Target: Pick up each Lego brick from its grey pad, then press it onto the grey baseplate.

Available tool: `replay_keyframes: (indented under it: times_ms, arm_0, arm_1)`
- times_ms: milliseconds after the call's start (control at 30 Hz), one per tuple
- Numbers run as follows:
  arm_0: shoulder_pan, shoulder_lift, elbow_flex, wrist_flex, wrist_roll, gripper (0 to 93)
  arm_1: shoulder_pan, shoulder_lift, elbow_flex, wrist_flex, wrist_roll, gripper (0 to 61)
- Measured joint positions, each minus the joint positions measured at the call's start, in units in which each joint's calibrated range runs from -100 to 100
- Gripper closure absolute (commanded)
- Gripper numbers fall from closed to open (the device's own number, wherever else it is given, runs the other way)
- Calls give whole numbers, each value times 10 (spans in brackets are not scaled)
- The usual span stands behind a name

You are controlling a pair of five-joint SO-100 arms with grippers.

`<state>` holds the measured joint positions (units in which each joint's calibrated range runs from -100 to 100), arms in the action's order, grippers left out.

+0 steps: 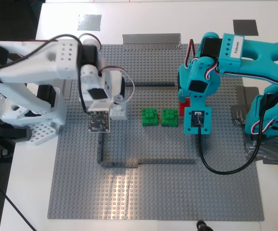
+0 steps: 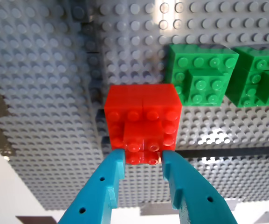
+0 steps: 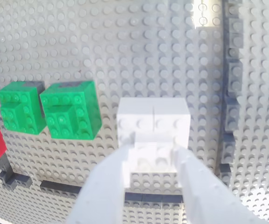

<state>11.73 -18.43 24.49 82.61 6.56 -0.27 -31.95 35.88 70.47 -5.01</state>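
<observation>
The red brick [image 2: 142, 122] is between the teal fingers of my first gripper [image 2: 142, 159], which is shut on its raised top part. In the exterior view it [image 1: 183, 103] shows red under the teal arm, above the grey baseplate [image 1: 153, 192], right of two green bricks. My second gripper [image 3: 152, 161], white, is shut on the white brick [image 3: 154, 122]. That brick [image 1: 120, 113] is held above the plate left of the green bricks. The silvery pad [image 1: 89, 21] and the charcoal pad [image 1: 245, 26] lie bare at the back of the table.
Two green bricks [image 1: 150, 117] [image 1: 169, 117] stand side by side between the grippers. A thin dark-grey brick outline [image 1: 148, 162] runs around them on the plate. A silver tape strip [image 1: 151, 37] lies at the plate's far edge. Cables hang from both arms.
</observation>
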Motion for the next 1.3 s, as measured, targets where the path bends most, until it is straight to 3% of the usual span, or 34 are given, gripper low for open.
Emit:
replay_keyframes:
  times_ms: [467,1300]
  arm_0:
    - [1,6,0,1,0,927]
    - [-13,8,0,5,-22,927]
  arm_1:
    - [35,94,4,-97,13,612]
    - [7,130,4,-122,7,612]
